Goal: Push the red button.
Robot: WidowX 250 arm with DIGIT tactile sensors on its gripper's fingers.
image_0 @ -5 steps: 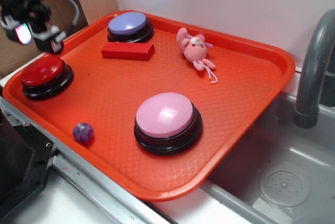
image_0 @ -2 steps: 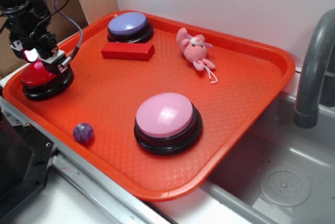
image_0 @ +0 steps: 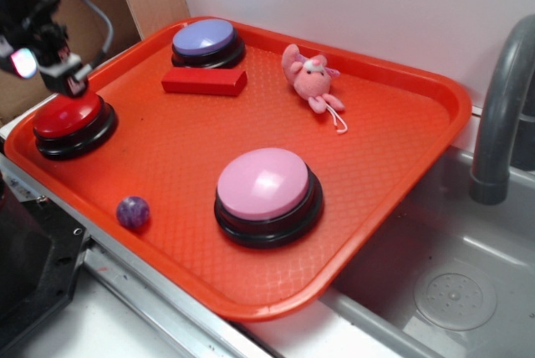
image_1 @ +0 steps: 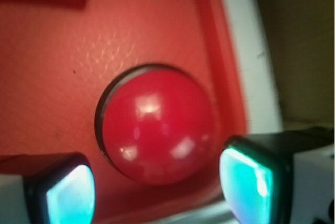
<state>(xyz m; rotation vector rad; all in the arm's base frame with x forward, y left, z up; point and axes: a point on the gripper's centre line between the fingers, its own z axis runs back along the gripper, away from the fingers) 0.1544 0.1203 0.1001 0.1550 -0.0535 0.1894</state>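
The red button (image_0: 68, 117), a glossy red dome on a black base, sits at the left corner of the orange tray (image_0: 401, 166). My gripper (image_0: 48, 74) hangs just above its far-left side without touching it. In the wrist view the red button (image_1: 157, 130) fills the middle, and the gripper (image_1: 157, 190) is open. Its two glowing teal pads (image_1: 70, 195) stand far apart at the lower corners, with nothing held between them.
On the tray are a large pink-domed button (image_0: 267, 186), a blue-purple button (image_0: 206, 40), a flat red block (image_0: 204, 81), a pink plush toy (image_0: 311, 76) and a small purple ball (image_0: 133, 212). A sink (image_0: 451, 291) and a grey faucet (image_0: 501, 115) lie to the right.
The gripper came down onto the red button's dome, then lifted off it and shifted slightly left. Nothing else on the tray moved.
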